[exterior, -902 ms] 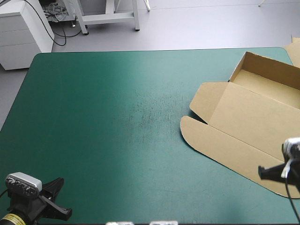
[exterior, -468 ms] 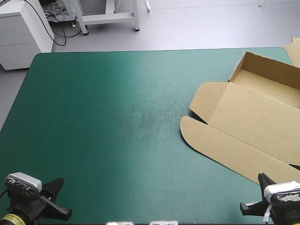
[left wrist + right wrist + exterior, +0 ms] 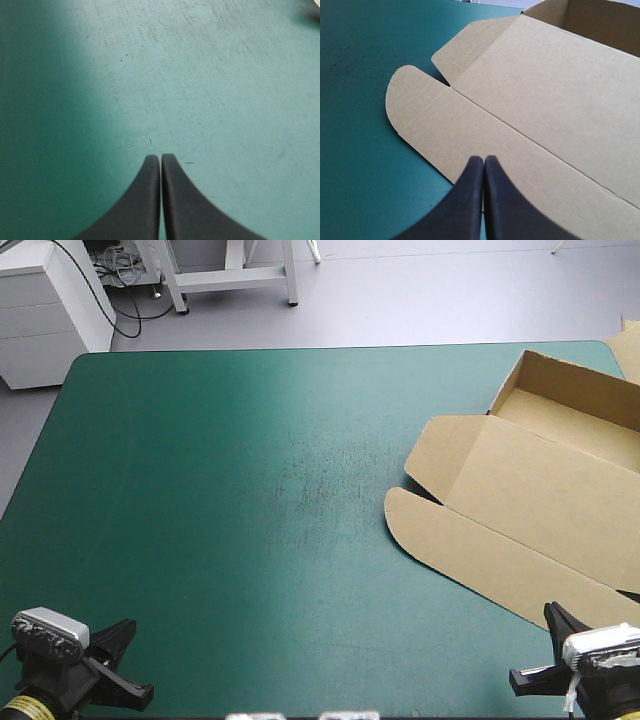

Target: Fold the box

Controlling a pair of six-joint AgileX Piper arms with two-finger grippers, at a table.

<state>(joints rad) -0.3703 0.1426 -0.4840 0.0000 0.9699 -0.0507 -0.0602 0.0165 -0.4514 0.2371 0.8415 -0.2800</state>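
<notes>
The brown box [image 3: 530, 505] lies at the table's right side as an open tray [image 3: 580, 405] with raised walls at the far end. Its lid and rounded front flap [image 3: 440, 535] lie flat toward the near edge. My right gripper [image 3: 535, 645] is shut and holds nothing, low at the near right corner. In the right wrist view its tip [image 3: 483, 160] hovers over the near edge of the flat flap [image 3: 470, 135]. My left gripper [image 3: 128, 665] is shut and empty at the near left corner, over bare teal-green cover [image 3: 165, 75], its tip [image 3: 160, 157] far from the box.
The teal-green cover [image 3: 250, 490] stretches bare from the left edge to the box. Another piece of brown board [image 3: 630, 340] shows beyond the table's far right corner.
My right gripper has dropped back from beside the box's near right edge to the table's near right corner. The left gripper and the box have not moved.
</notes>
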